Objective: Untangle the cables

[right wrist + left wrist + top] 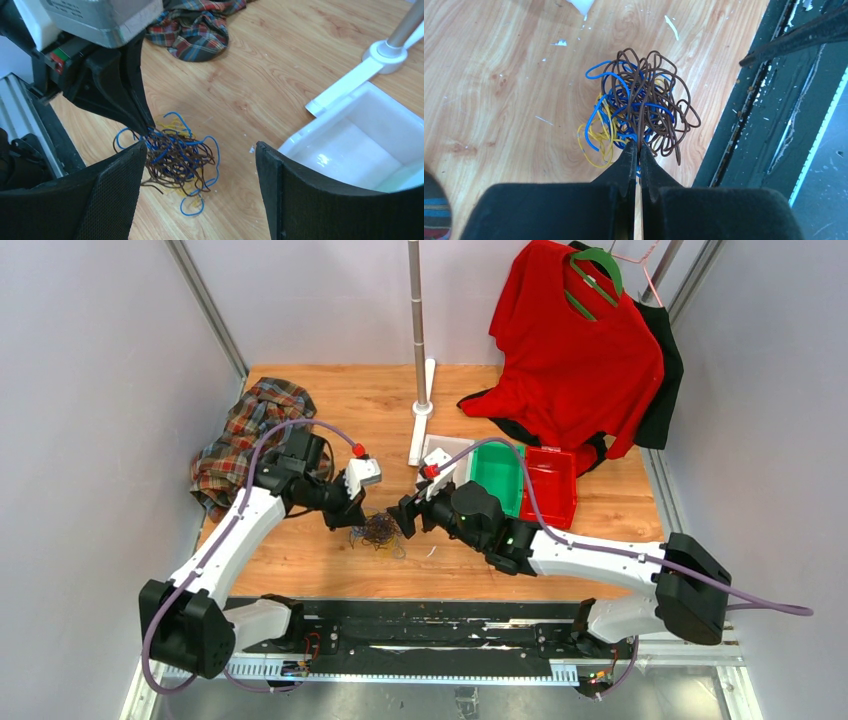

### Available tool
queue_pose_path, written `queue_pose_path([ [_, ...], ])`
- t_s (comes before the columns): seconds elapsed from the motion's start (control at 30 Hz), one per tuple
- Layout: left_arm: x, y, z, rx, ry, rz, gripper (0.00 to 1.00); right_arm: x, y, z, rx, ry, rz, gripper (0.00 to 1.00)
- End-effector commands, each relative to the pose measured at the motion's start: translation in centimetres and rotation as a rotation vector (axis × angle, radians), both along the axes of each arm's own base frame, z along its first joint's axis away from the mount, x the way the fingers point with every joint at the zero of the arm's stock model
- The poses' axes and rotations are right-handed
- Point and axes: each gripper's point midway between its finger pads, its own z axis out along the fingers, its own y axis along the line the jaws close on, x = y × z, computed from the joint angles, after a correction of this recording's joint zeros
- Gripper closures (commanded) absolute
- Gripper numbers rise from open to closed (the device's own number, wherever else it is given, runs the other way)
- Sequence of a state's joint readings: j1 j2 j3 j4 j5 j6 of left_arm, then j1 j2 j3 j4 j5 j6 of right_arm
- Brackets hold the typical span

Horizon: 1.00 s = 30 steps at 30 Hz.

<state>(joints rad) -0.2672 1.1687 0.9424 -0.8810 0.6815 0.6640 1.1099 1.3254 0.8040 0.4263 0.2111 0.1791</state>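
The cables [379,531] are a fist-sized wad of thin dark brown, blue and yellow wires held above the wooden table by my left gripper, between the two arms. In the left wrist view the wad [639,107] lies just ahead of my left gripper [639,148], whose jaws are shut on a brown and a blue strand at its near edge. My left gripper [352,521] sits at the wad's left. My right gripper [408,517] is open and empty just right of the wad. In the right wrist view the wad [172,157] lies beside the left finger [117,190].
A plaid cloth [240,440] lies at the back left. A white tray [445,458], a green bin [497,476] and a red bin [549,485] stand right of the wad. A pole stand [420,400] and a hanging red shirt [575,350] are behind.
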Motion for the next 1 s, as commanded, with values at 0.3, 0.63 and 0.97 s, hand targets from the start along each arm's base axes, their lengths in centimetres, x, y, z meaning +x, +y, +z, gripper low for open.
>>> queue_pose_path([
  [0.3, -2.6, -1.4, 3.9, -0.115, -0.035, -0.092, 0.99, -1.3, 3.8, -0.7, 0.003, -0.006, 0.205, 0.21],
  [0.63, -4.5, -1.3, 5.3, -0.138, -0.07, -0.179, 0.99, -0.6, 4.9, -2.0, -0.049, 0.018, 0.24, 0.3],
  [0.97, -5.8, -1.5, 6.9, -0.177, -0.155, -0.244, 0.99, 0.1, 3.3, -2.2, -0.037, 0.077, 0.202, 0.6],
])
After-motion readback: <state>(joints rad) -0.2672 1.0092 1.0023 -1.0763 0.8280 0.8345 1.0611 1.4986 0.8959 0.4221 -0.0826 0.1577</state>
